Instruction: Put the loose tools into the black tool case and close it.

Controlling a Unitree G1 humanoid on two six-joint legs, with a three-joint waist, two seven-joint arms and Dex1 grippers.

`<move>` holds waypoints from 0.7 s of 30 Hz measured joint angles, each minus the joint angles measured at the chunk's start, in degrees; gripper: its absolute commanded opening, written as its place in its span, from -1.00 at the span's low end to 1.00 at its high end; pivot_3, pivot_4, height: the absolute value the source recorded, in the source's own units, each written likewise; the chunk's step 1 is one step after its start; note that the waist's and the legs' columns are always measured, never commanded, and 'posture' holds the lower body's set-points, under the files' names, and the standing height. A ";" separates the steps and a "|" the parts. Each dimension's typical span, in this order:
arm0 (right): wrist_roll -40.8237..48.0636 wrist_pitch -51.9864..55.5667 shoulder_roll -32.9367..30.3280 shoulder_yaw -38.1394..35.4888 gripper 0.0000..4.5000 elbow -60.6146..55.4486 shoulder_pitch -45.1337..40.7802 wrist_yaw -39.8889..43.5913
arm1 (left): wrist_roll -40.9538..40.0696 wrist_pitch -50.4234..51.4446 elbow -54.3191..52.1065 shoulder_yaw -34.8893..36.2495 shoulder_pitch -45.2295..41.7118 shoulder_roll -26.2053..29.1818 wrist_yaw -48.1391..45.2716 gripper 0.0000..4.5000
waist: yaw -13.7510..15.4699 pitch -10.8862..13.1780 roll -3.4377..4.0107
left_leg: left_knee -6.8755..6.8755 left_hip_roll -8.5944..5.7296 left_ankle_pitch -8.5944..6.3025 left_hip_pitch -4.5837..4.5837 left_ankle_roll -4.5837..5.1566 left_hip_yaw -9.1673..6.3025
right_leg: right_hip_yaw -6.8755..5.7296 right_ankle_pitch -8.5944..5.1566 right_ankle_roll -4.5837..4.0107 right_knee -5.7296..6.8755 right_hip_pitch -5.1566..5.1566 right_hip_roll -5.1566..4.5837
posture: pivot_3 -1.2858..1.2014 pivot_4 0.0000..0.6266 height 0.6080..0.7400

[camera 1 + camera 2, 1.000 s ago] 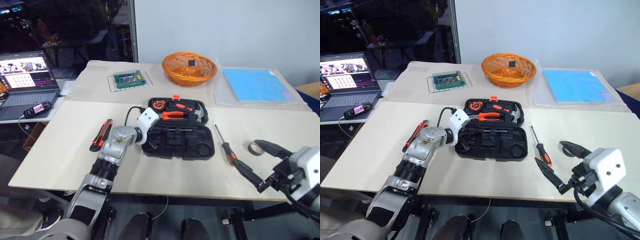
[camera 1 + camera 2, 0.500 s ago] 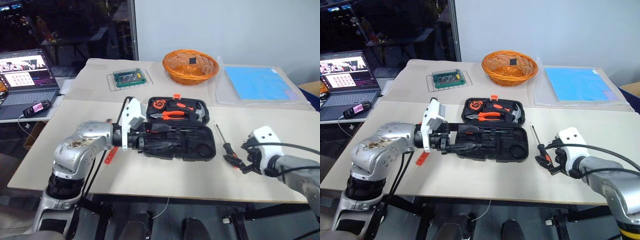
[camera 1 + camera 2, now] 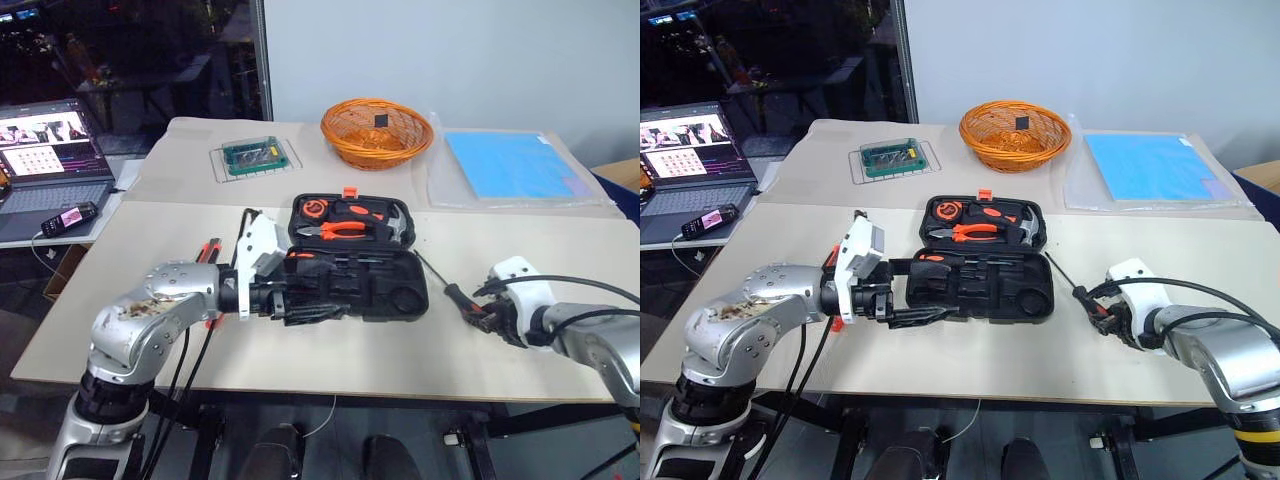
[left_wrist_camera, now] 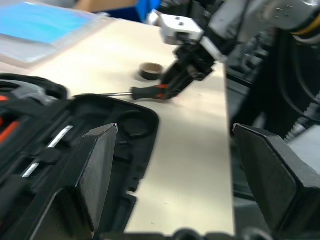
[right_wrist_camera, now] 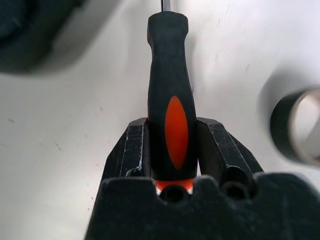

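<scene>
Two grippers at work over the tabletop (image 3: 330,350). The right gripper (image 5: 172,150) has its fingers pressed against both sides of the butt end of a screwdriver (image 5: 168,95), black-handled with an orange inset, whose shaft points toward the black tool case (image 3: 350,285); the tool lies on the tabletop just right of the case, with a tape roll (image 5: 300,125) close beside the fingers. The left gripper (image 4: 185,180) hovers with jaws spread wide and empty over the near edge of the case, which lies open with pliers (image 3: 340,228) already seated in its far half. An orange-and-black utility knife (image 3: 208,255) lies partly hidden behind the left arm. Suggested technique: since the hold is at the handle's end, lift straight up before swinging, keep the shaft level, align it with a long moulded slot, and clear the left gripper from the case first.
</scene>
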 measured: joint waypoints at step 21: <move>-31.68 -64.54 14.55 30.88 -0.56 45.67 -36.56 39.32 | -8.22 -2.68 -6.62 14.72 21.36 10.69 -2.96 0.77 | -0.64 0.28 0.14 | -0.14 -0.03 -0.07 0.09 -0.16 0.03 | 0.07 0.21 -0.40 0.05 -0.18 0.11 | 0.03 -0.52 1.00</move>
